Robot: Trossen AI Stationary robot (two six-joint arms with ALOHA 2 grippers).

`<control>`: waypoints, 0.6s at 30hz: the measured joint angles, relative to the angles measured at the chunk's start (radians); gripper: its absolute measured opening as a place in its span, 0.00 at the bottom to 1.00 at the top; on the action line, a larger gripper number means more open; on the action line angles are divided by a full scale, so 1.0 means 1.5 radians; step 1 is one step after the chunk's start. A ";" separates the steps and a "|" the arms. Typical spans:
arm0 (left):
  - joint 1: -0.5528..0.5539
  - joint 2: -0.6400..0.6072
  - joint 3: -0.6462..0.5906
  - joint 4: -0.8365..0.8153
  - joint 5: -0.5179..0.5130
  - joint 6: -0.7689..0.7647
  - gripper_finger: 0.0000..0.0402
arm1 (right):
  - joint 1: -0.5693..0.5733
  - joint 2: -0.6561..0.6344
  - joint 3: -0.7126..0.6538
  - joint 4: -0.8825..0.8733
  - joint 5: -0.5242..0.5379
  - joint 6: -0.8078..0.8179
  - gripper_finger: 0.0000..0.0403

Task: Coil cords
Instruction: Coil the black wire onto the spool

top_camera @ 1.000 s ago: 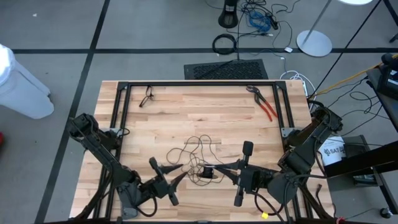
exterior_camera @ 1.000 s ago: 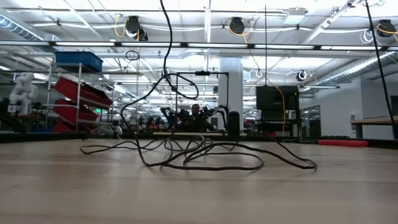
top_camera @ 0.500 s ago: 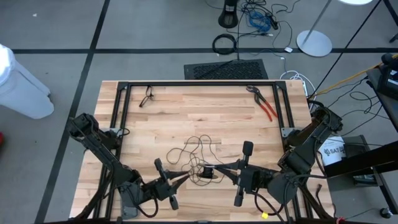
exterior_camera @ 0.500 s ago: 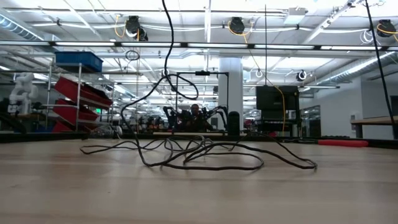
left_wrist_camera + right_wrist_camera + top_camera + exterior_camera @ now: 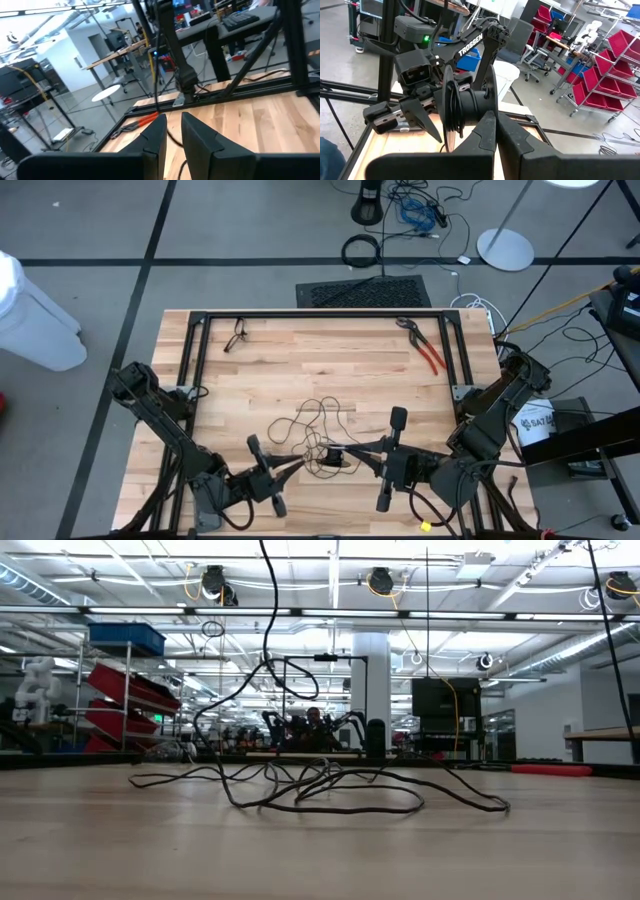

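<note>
Near the front edge of the tabletop (image 5: pixel 300 360), the cord (image 5: pixel 312 423) lies in a loose tangle between the two grippers, and much about it is hard to read: from above its loops cross one another so often that no single run can be followed, and its ends cannot be picked out. A small dark spool (image 5: pixel 330 457) sits at the front of the tangle, with cord wound on it. The tangle as a whole runs longest from that spool back toward the middle of the tabletop, with thin loops spreading off to the left gripper's side. From table height the cord (image 5: pixel 320 795) sprawls flat and wide, while one strand climbs steeply out of the top of that view, its upper end cut off. The left gripper (image 5: pixel 290 467) reaches in toward the spool with its fingers (image 5: pixel 152 137) drawn close, a narrow gap left between them; whether a strand is pinched there cannot be told. The right gripper (image 5: pixel 352 451) meets the spool from the other side with its fingers (image 5: pixel 487 132) pressed together, their tips hidden against the dark spool.
</note>
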 joint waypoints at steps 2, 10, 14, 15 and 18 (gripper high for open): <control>0.000 0.000 0.000 -0.007 0.002 -0.010 0.16 | 0.000 0.000 0.000 0.000 0.000 0.000 0.00; 0.022 0.000 -0.001 -0.088 0.019 -0.089 0.16 | 0.000 0.000 0.000 0.000 0.000 0.000 0.00; 0.023 0.000 -0.001 -0.087 0.019 -0.091 0.16 | 0.000 0.000 0.000 0.000 0.000 0.000 0.00; 0.022 0.000 -0.001 -0.087 0.020 -0.090 0.16 | 0.000 0.000 0.000 0.000 0.000 0.000 0.00; 0.023 0.000 -0.001 -0.086 0.021 -0.086 0.17 | 0.000 0.000 0.000 0.000 0.000 -0.001 0.00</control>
